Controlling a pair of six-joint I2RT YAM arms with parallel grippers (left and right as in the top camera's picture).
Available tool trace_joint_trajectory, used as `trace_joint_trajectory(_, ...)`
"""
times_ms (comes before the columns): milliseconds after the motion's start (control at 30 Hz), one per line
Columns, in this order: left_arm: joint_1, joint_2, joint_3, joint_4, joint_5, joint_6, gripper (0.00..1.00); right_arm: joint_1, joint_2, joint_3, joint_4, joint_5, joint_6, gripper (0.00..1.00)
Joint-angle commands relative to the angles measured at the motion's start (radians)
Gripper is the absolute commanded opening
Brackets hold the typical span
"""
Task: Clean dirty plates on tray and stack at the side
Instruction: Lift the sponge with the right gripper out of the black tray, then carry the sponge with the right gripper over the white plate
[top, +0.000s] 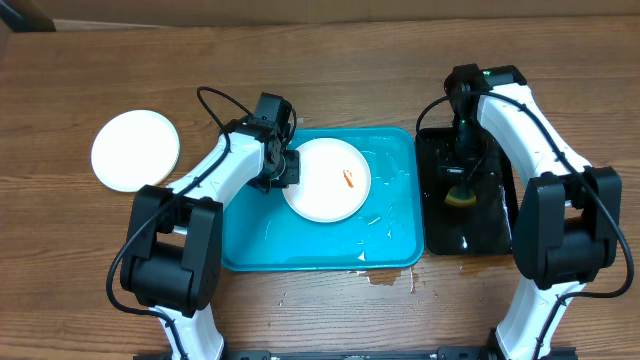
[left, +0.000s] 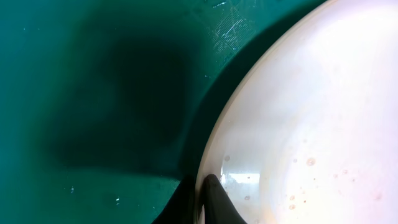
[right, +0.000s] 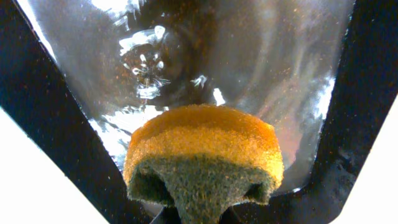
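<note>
One thin pinch on a wet rim is the worry: the smeared plate (top: 325, 185) could slip free or skid across the tray (top: 300, 250) once it is lifted or scrubbed. It lies mid-tray, its left edge in the left gripper (top: 290, 168), apparently clenched on it, as the wrist view shows a fingertip (left: 214, 199) on each side of the rim. The right gripper (top: 460, 190) clasps the sponge (right: 205, 162) over the black tray (top: 495, 235).
</note>
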Motion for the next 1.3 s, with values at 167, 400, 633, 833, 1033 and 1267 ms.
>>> trace_joint_trajectory(167, -0.002, 0.011, 0.007, -0.009, -0.013, 0.011, 0.08, -0.003, -0.002, 0.022, -0.016, 0.023, -0.043, 0.04)
trace_joint_trajectory(400, -0.002, 0.011, 0.007, 0.029, -0.014, 0.011, 0.38, -0.003, -0.005, 0.023, -0.045, 0.154, 0.035, 0.04)
trace_joint_trajectory(633, -0.002, 0.011, 0.007, -0.005, -0.014, 0.011, 0.04, 0.008, -0.005, 0.023, -0.011, 0.184, 0.174, 0.04)
trace_joint_trajectory(833, -0.002, 0.011, 0.007, -0.052, -0.01, 0.008, 0.07, 0.019, -0.006, 0.023, -0.045, 0.349, 0.212, 0.04)
trace_joint_trajectory(1033, -0.002, 0.011, 0.007, -0.045, 0.013, 0.008, 0.1, 0.02, -0.008, 0.023, -0.032, 0.373, 0.166, 0.04)
trace_joint_trajectory(1267, -0.002, 0.011, 0.007, -0.043, 0.012, 0.008, 0.1, 0.02, -0.008, 0.023, -0.001, 0.351, 0.278, 0.04)
